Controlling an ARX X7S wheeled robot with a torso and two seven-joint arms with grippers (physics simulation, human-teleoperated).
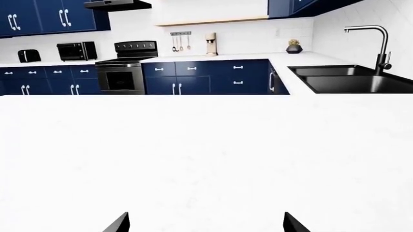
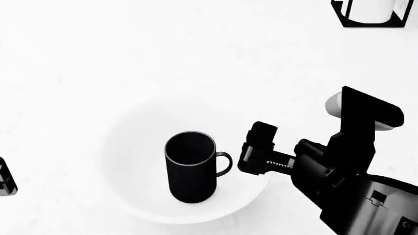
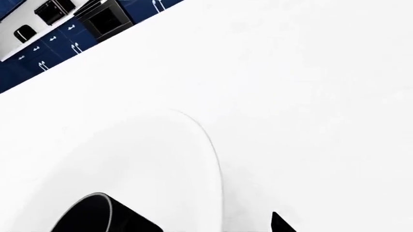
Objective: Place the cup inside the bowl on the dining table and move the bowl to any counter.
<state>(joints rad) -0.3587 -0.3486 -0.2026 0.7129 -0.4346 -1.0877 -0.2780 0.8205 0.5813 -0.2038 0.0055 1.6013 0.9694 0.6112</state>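
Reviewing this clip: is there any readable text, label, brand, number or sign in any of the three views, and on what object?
None can be read in any view.
The cup, the bowl and the dining table are plain and unmarked.
The right gripper shows only small pale dots along one edge, not legible as characters.
The microwave, the toaster and the oven are too small and blurred for any label or dial markings to be made out.

Navy cabinets w/ white handles, black stove, black sink & faucet, white tile backsplash
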